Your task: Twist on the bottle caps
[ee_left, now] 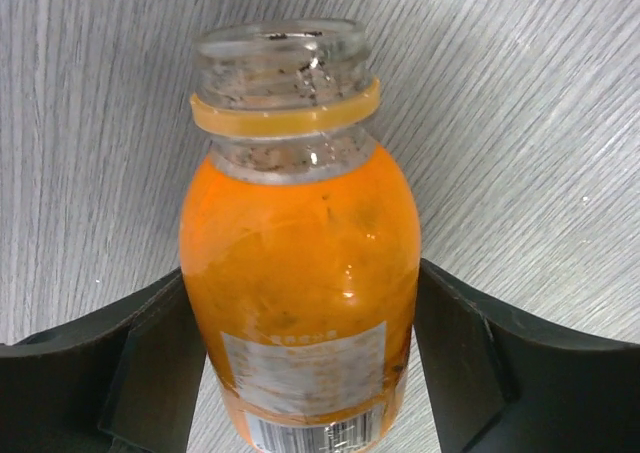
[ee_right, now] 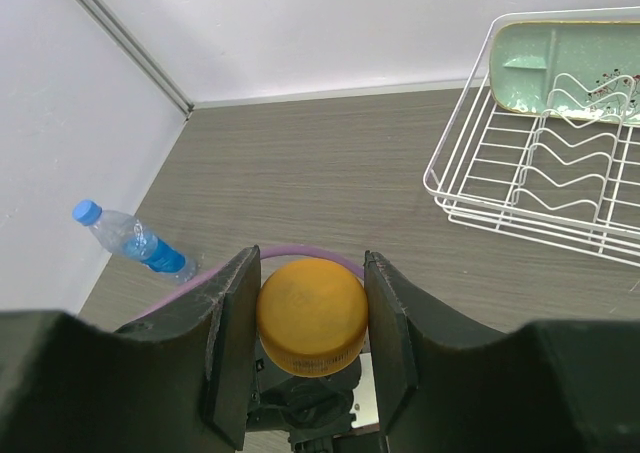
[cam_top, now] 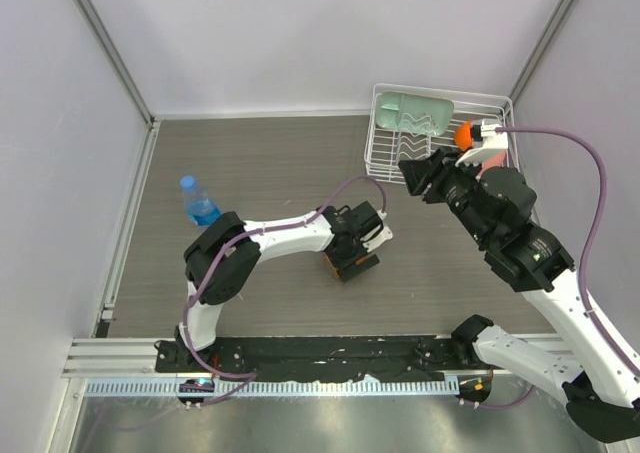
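Orange bottle (ee_left: pixel 295 233) is seen lying on its side on the table (cam_top: pixel 260 163), near the middle, with its neck (ee_left: pixel 280 38) bare and open. It is flanked by the left claw (ee_left: pixel 305 303) low on the body, one finger (ee_left: pixel 150 373) close against each side. Whether the bottle is pressed or only bracketed cannot be told. This placement is judged to be for steadying: with the body held low, the threads are left free and the bottle is kept from turning under a twisting cap.

Orange cap (ee_right: pixel 312 318) is clamped between the fingers of the right claw (ee_right: pixel 310 293), gripped across its side wall and held in the air. The grip is judged to let the cap be turned by wrist rotation.

In the overhead view the right claw is seen to the right of and beyond the left claw, apart from it, near the dish rack (cam_top: pixel 372 133). The cap is therefore not yet over the neck. A move toward the left and downward is judged to be needed.

Blue bottle (cam_top: pixel 200 205) is noted at the far left with its blue cap (ee_right: pixel 87 211) already on.
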`<move>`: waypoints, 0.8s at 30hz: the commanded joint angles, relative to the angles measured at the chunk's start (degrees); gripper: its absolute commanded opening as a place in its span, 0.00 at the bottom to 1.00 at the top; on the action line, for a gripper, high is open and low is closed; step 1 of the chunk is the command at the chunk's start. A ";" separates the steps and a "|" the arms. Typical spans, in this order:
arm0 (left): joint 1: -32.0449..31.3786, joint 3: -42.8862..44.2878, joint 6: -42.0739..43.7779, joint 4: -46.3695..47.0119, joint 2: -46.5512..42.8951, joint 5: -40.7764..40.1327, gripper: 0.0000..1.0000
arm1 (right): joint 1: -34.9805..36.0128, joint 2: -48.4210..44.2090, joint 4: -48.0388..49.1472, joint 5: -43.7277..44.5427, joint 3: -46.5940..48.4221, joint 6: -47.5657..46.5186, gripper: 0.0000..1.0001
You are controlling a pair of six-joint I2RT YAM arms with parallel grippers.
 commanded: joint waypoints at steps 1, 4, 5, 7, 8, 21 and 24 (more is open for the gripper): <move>0.30 -1.43 2.31 -4.93 0.30 -3.56 0.74 | 0.11 -0.99 0.50 0.53 1.07 -0.62 0.13; 0.30 -1.61 2.49 -5.11 0.83 -3.30 0.61 | 0.20 -1.25 0.24 0.62 1.33 -0.62 0.13; 0.22 -1.52 2.66 -5.37 1.01 -3.21 0.56 | 0.20 -1.34 0.15 0.79 1.42 -0.70 0.13; 0.30 -1.25 2.67 -6.16 1.27 -2.95 0.40 | 0.20 -1.07 -0.03 0.79 1.60 -0.70 0.13; 0.30 -0.91 2.67 -6.43 1.10 -2.86 0.30 | 0.20 -0.90 -0.20 0.79 1.77 -0.70 0.13; 1.62 3.67 8.10 -8.02 -29.43 -14.72 0.00 | 0.20 6.56 -7.93 -1.75 18.90 -6.59 0.12; 1.62 2.88 12.06 -6.96 -40.77 -12.62 0.00 | 0.20 7.89 -10.39 -4.12 24.00 -6.77 0.09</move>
